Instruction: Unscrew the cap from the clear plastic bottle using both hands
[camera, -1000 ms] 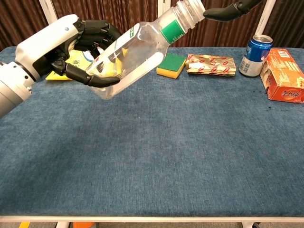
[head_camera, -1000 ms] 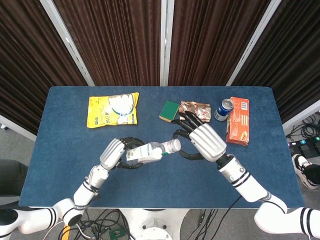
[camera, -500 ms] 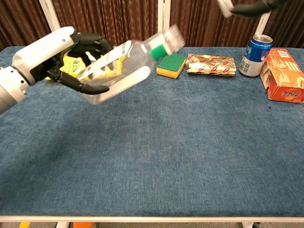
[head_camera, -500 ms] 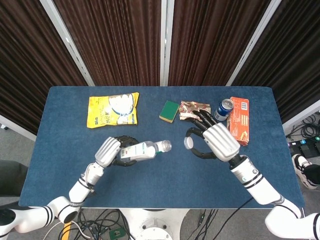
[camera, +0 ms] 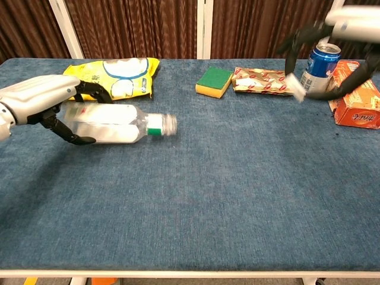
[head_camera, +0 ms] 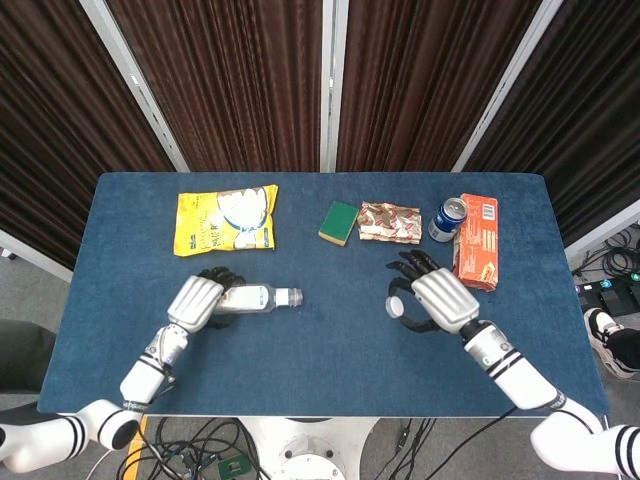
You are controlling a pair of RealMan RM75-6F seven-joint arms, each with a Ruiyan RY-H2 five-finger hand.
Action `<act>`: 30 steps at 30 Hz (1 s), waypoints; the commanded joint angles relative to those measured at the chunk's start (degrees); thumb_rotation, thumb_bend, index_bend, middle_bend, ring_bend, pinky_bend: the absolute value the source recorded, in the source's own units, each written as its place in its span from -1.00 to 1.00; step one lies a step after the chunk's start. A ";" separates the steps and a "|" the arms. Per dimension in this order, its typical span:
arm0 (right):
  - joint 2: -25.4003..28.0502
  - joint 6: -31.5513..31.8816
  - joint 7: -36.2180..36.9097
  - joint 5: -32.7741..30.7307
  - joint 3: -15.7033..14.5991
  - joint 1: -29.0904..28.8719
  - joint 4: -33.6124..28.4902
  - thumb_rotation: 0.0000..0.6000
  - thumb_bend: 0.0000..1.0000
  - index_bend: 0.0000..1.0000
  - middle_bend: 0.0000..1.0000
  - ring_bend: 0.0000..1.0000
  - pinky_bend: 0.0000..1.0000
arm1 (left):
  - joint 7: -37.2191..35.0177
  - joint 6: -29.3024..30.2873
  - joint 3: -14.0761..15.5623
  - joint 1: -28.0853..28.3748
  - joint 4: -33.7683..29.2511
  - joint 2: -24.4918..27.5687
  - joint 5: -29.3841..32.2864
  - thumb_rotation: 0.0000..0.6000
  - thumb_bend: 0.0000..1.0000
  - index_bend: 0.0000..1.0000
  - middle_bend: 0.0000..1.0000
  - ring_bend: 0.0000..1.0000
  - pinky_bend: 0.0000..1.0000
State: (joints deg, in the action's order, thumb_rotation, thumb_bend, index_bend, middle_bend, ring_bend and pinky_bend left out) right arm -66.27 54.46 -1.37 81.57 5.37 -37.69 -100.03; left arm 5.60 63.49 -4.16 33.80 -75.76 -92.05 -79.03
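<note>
Blue felt-like cloth covers the tabletop (camera: 196,208), and its whole near half lies bare in front of both arms. On the left side the clear plastic bottle (camera: 116,126) lies on its side, uncapped neck pointing toward the middle, a green band of label just behind the neck; no lettering on it can be read. The left hand (camera: 44,101) wraps the bottle's base end, dark fingers curled over and under it. Across the bare middle, the right hand (head_camera: 432,298) hangs above the cloth with the white cap (head_camera: 397,306) pinched at its fingertips; in the chest view this hand is smeared by blur and partly cut off by the frame's right edge. Further back, a yellow snack bag (head_camera: 225,219) lies behind the left hand, its print too small to read. Along the far edge sit a green-and-yellow sponge (head_camera: 340,222), a crinkled red-and-gold wrapper (head_camera: 389,221), a blue drink can (head_camera: 446,219) and, just beside it, an orange carton (head_camera: 476,241) near the right edge.
</note>
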 commanded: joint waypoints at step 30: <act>2.58 22.62 1.63 0.09 -3.09 15.65 8.99 1.00 -0.25 -0.87 -0.94 -1.00 -1.00 | -8.43 22.12 -0.33 -20.36 -3.93 17.86 2.23 1.00 -0.55 -0.63 -0.59 -0.76 -0.58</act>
State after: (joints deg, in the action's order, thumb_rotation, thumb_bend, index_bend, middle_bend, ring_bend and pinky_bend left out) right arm -68.72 70.75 -4.73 79.79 3.19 -27.67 -88.91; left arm -2.09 84.59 -5.23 14.57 -80.95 -74.80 -76.72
